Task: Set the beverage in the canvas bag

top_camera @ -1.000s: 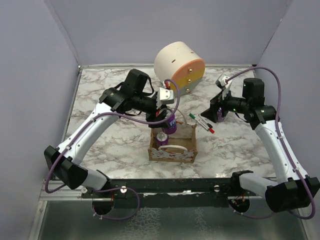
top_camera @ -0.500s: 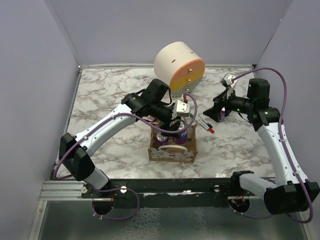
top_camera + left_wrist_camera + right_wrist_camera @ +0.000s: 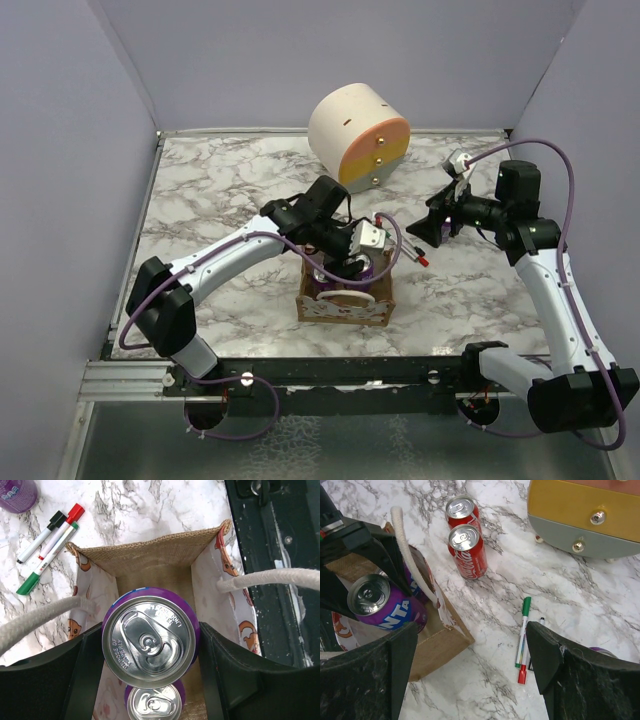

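Observation:
The beverage, a purple Fanta can (image 3: 150, 635), is in the mouth of the canvas bag (image 3: 155, 560), between its white rope handles. My left gripper (image 3: 149, 642) is shut on the can, one black finger on each side. A second purple can (image 3: 152, 702) stands lower inside the bag. From above, the tan bag (image 3: 340, 308) sits at the table's front centre with the left gripper (image 3: 355, 262) over it. The right wrist view shows the held can (image 3: 385, 607) tilted. My right gripper (image 3: 472, 627) is open and empty, right of the bag.
Two red cola cans (image 3: 467, 550) stand behind the bag. Green, red and black markers (image 3: 522, 630) lie right of it, beside another purple can (image 3: 17, 492). The cream-and-orange round drawer box (image 3: 360, 135) stands at the back. Purple walls enclose the marble table (image 3: 200, 190).
My left arm carried the purple can right and down from the bag's back left corner into its mouth. The right gripper stayed almost still.

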